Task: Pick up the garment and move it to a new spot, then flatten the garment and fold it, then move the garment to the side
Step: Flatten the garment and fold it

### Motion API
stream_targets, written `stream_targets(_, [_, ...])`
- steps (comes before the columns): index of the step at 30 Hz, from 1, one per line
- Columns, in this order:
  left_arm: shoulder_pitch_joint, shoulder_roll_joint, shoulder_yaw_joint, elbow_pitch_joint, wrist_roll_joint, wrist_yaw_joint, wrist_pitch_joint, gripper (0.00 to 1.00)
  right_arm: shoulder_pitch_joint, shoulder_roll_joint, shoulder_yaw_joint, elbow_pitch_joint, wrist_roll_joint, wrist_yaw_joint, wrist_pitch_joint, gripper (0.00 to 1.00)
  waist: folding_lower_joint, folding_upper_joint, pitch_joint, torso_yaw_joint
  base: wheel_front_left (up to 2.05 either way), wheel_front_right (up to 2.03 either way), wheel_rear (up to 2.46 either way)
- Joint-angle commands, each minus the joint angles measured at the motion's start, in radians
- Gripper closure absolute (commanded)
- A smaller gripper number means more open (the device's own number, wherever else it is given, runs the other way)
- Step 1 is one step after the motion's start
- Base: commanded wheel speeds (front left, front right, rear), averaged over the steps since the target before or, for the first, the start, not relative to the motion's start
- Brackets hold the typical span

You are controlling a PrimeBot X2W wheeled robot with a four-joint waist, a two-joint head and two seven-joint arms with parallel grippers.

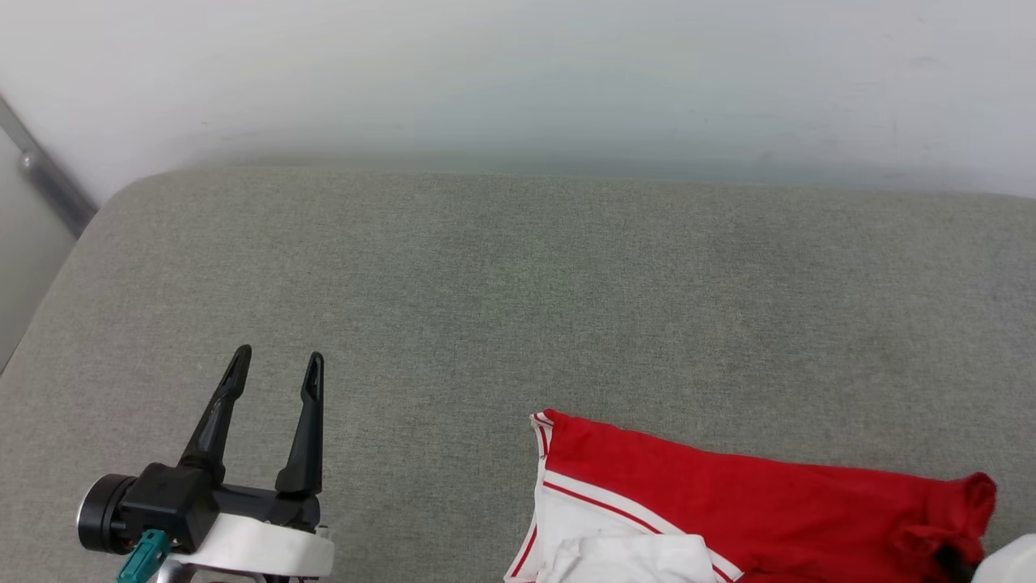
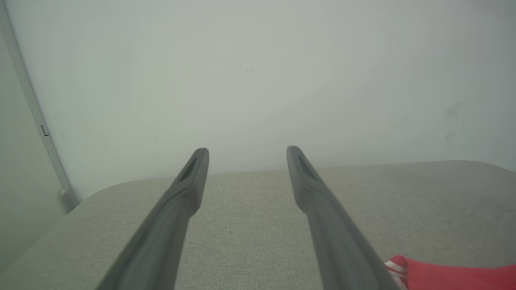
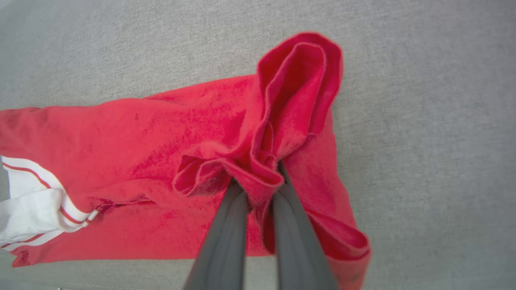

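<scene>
Place: A soft grey cushion (image 1: 518, 283) is sitting in front of a white wall (image 1: 518, 73).
Shirt: The garment (image 1: 728, 502) is lying mostly flat in a folded strip at the front right of the cushion, red with a white sleeve showing.
Right side: The right gripper (image 3: 258, 189) is pinching a red fold of the garment tight.
Left side: The left gripper (image 1: 278, 354) is hanging wide open over bare cushion, holding nothing.
Job: It looks like the folding is under way. Only putting aside is still waiting.

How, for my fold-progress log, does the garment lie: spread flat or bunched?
Neither quite: the garment lies mostly flat in a folded strip on the cushion, a red fold pinched by the right gripper, jaws shut.
</scene>
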Motion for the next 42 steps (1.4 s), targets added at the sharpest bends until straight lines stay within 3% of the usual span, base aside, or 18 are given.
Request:
stream_targets(1, [0.011, -0.003, 0.001, 0.001, 0.005, 0.001, -0.002, 0.0, 0.007, 0.007, 0.011, -0.014, 0.008, 0.0, 0.004, 1.0, -0.0001, 0.0, 0.0, 0.0, 0.0, 0.0, 0.0])
stream_targets(13, [-0.011, -0.02, -0.01, 0.012, 0.001, -0.002, -0.002, 0.0, -0.029, 0.08, 0.279, -0.131, 0.129, 0.0, 0.055, 1.0, -0.0001, 0.0, 0.003, 0.036, 0.0, 0.0, 0.0])
stream_targets(22, [-0.008, -0.021, -0.007, 0.016, -0.001, -0.002, -0.002, 0.0, -0.087, 0.079, 0.434, -0.058, 0.286, 0.0, -0.031, 1.0, -0.0001, 0.0, 0.003, 0.08, 0.0, 0.0, 0.0])
stream_targets(29, [-0.021, -0.031, -0.033, 0.023, 0.001, -0.002, -0.002, 0.0, -0.139, 0.079, 0.523, 0.065, 0.208, 0.0, -0.097, 1.0, -0.0001, 0.0, 0.009, 0.112, 0.0, 0.0, 0.0])
stream_targets(34, [-0.023, -0.026, -0.034, 0.027, -0.005, -0.002, -0.002, 0.0, -0.167, 0.079, 0.565, 0.125, 0.215, 0.0, -0.13, 1.0, -0.0001, 0.0, 0.014, 0.123, 0.0, 0.0, 0.0])
stream_targets(35, [-0.022, -0.025, -0.034, 0.028, -0.005, -0.002, -0.002, 0.0, -0.175, 0.079, 0.577, 0.127, 0.212, 0.0, -0.144, 0.61, -0.0001, 0.0, 0.015, 0.124, 0.0, 0.0, 0.0])
stream_targets(36, [-0.021, -0.025, -0.034, 0.03, -0.006, -0.002, -0.002, 0.0, -0.181, 0.079, 0.582, 0.133, 0.215, 0.0, -0.156, 0.0, -0.0001, 0.0, 0.016, 0.125, 0.0, 0.0, 0.0])
stream_targets(42, [-0.018, -0.023, -0.037, 0.042, -0.006, -0.003, -0.002, 0.0, -0.206, 0.079, 0.633, 0.113, 0.187, 0.0, -0.163, 0.0, -0.0001, 0.0, 0.013, 0.119, 0.0, 0.0, 0.0])
